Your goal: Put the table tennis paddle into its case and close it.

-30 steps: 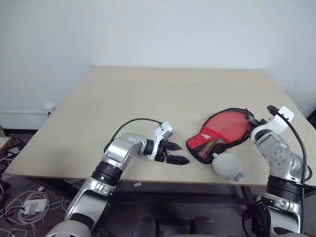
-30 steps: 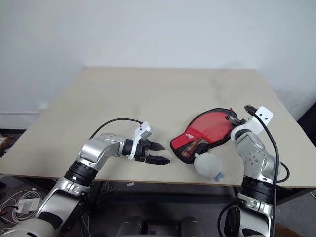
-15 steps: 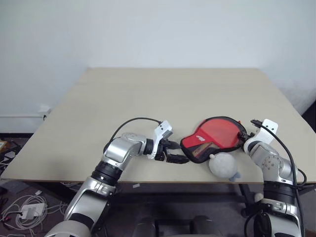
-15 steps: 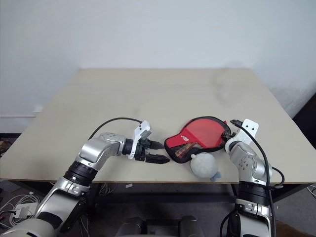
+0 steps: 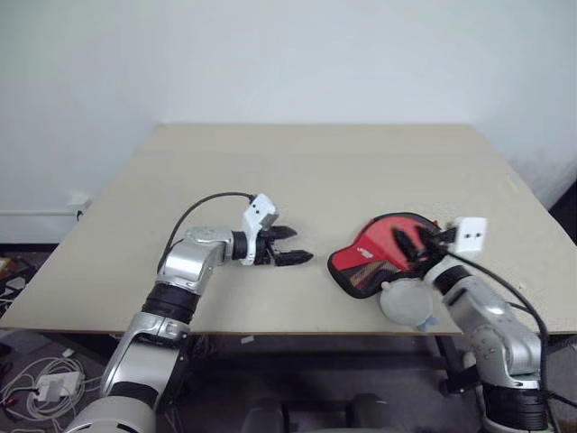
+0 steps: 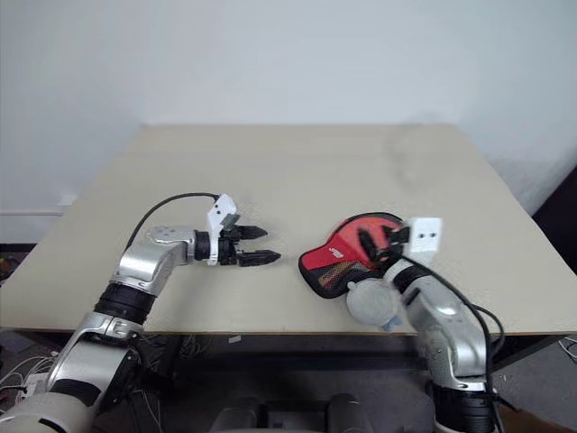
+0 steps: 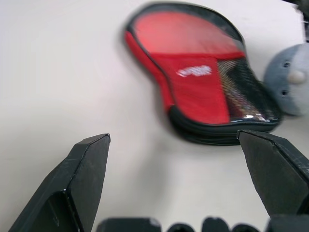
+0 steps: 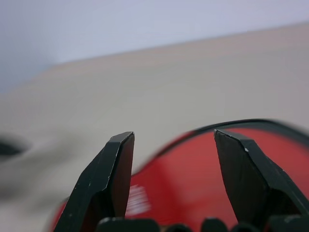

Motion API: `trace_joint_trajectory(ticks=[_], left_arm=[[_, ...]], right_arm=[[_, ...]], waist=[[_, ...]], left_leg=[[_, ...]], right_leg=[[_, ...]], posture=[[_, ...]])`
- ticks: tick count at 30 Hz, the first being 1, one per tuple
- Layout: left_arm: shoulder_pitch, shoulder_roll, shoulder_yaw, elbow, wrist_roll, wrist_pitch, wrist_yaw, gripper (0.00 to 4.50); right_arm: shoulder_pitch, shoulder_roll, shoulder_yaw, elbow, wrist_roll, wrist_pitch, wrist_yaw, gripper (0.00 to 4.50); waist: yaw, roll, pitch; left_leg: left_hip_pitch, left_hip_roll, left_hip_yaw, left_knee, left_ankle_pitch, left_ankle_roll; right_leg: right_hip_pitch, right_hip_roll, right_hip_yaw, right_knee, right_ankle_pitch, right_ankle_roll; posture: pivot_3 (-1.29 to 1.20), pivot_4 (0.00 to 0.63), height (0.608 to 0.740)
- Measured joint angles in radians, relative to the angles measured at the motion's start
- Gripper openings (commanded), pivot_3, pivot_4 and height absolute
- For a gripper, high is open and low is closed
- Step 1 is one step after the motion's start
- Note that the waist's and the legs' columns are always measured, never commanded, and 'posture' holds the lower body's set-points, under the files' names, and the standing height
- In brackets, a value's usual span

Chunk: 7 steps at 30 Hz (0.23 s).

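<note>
the worktop (image 5: 297,180), a pale beige slab, carried everything, and most of its far surface lay bare. near its front edge, toward the right, lay the case (image 5: 383,255), flat on the worktop with its clear window up, a black rim round it, a red lower panel with a white label and black mesh beside that. through the window showed the round red face of the table tennis paddle (image 7: 181,35), so the paddle lay inside the case; whether the zip was done up could not be told. just beside the narrow end of the case, at the worktop's front edge, sat a grey plush toy (image 5: 407,302), round, with a bit of blue at its side, touching or nearly touching the case.

the right hand (image 5: 413,242) hung over the wide end of the case, its two black fingers spread apart and nothing between them; in the right wrist view the red window showed below the gap. the left hand (image 5: 287,245) hung above bare worktop to the left of the case, well apart from it, its fingers spread wide and empty, pointing toward the case.
</note>
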Motion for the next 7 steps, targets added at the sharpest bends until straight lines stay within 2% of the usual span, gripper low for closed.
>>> trace_joint_trajectory(ticks=[4, 7], left_arm=[[0.031, 0.039, 0.006, 0.035, 0.034, -0.062, -0.014, 4.5], [0.065, 0.039, 0.006, 0.044, 0.045, -0.054, -0.004, 4.5]], right_arm=[[0.046, -0.012, 0.043, -0.022, 0.019, -0.001, 0.084, 2.85], [0.055, -0.011, 0.043, -0.02, 0.014, -0.002, 0.083, 2.85]], waist=[[0.004, -0.001, 0.0], [0.002, -0.003, 0.001]], left_leg=[[0.0, 0.0, 0.0, 0.0, 0.0, 0.0], [-0.001, 0.0, 0.0, 0.0, 0.0, 0.0]], right_leg=[[0.001, 0.0, 0.0, -0.001, 0.0, 0.0], [0.0, 0.0, 0.0, 0.0, 0.0, 0.0]], posture=[[0.0, 0.0, 0.74], [0.0, 0.0, 0.74]])
